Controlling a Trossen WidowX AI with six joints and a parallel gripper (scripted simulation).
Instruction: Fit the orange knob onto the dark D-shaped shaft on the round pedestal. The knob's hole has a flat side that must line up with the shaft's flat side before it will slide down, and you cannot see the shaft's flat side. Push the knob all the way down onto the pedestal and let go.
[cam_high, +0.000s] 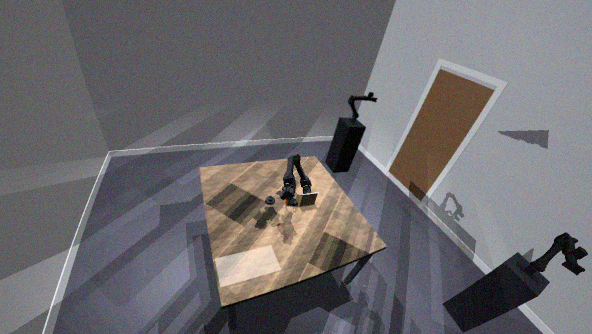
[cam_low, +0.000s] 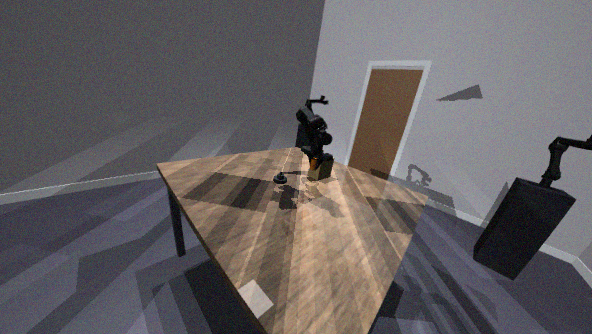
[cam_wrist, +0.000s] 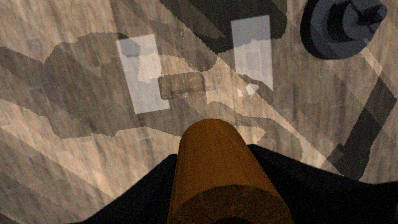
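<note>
The orange knob (cam_high: 286, 202) (cam_low: 313, 163) (cam_wrist: 215, 160) is a long cylinder with its holed end toward the wrist camera. My gripper (cam_high: 287, 200) (cam_low: 313, 159) (cam_wrist: 212, 156) is shut on it, with a black finger on each side, and holds it raised above the table. The round dark pedestal (cam_high: 270, 200) (cam_low: 280, 179) (cam_wrist: 318, 37) stands on the table, apart from the knob, to its left in the top and exterior views and at the upper right in the wrist view. Its dark shaft (cam_wrist: 367, 19) shows there, at the pedestal's middle; the flat side cannot be made out.
A boxy panel (cam_high: 308, 199) (cam_low: 321, 169) stands close to the right of the gripper in the top and exterior views. A pale sheet (cam_high: 247, 265) (cam_low: 256, 299) lies near the edge of the wooden table (cam_high: 300, 270) (cam_low: 320, 260). Other arms stand on black blocks (cam_high: 345, 145) (cam_low: 525, 225) off the table.
</note>
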